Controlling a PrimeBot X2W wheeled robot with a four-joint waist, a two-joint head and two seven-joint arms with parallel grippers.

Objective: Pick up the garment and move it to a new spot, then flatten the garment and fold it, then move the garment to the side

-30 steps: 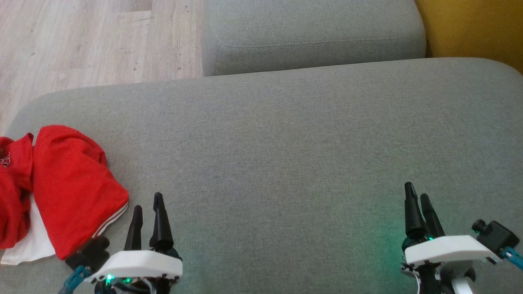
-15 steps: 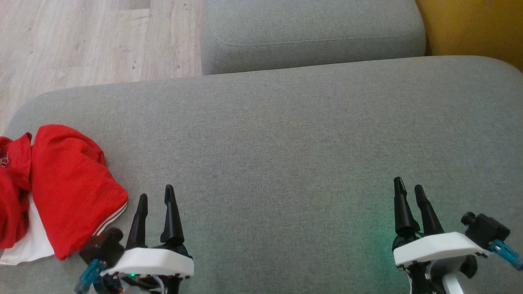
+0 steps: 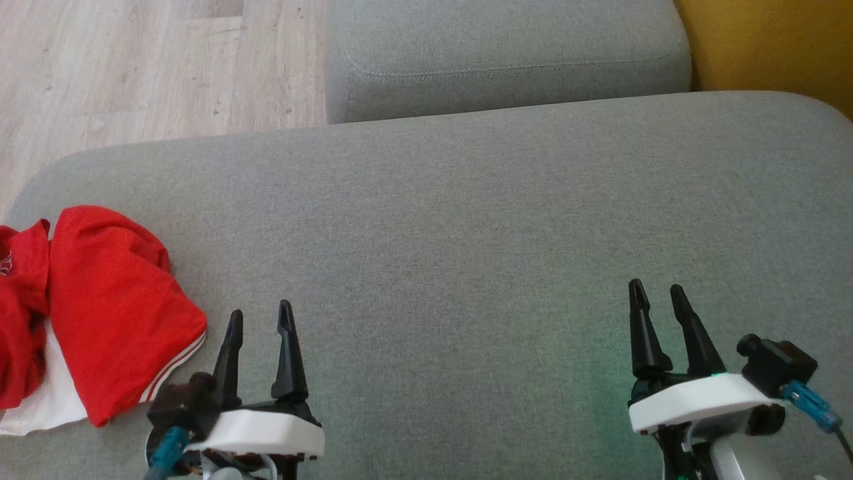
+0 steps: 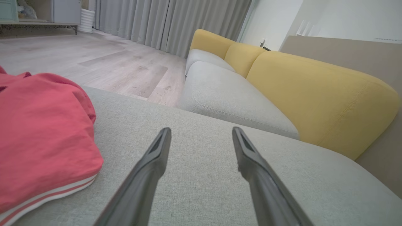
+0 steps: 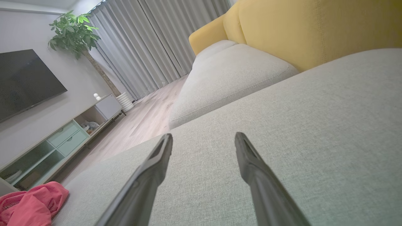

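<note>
garment (image 3: pixel 113 307): rumpled, left end of sofa seat (image 3: pixel 466 233) | left jaws: spread wide, empty, just beside it | right jaws: spread wide, empty | progress: apparently none; pick-up, flattening, folding remain

We see a wide grey seat (image 3: pixel 466 220) filling the foreground, with a plain woven fabric. A second grey cushion (image 3: pixel 506 60) is butted against its far edge, with a stitched seam along the front. A yellow backrest (image 3: pixel 766 47) runs along the right of both. There's pale wood floor (image 3: pixel 133 67) at upper left. In the right wrist view we get grey curtains (image 5: pixel 141 40), a leafy plant (image 5: pixel 75 34) just beside them and a dark TV (image 5: pixel 25 81) on the wall. A low cabinet (image 5: pixel 62 138) stands under the TV, with mint drawers and open shelves. A white ribbed object (image 5: pixel 125 102) stands at the cabinet's far end; we can't tell what it is.
</note>
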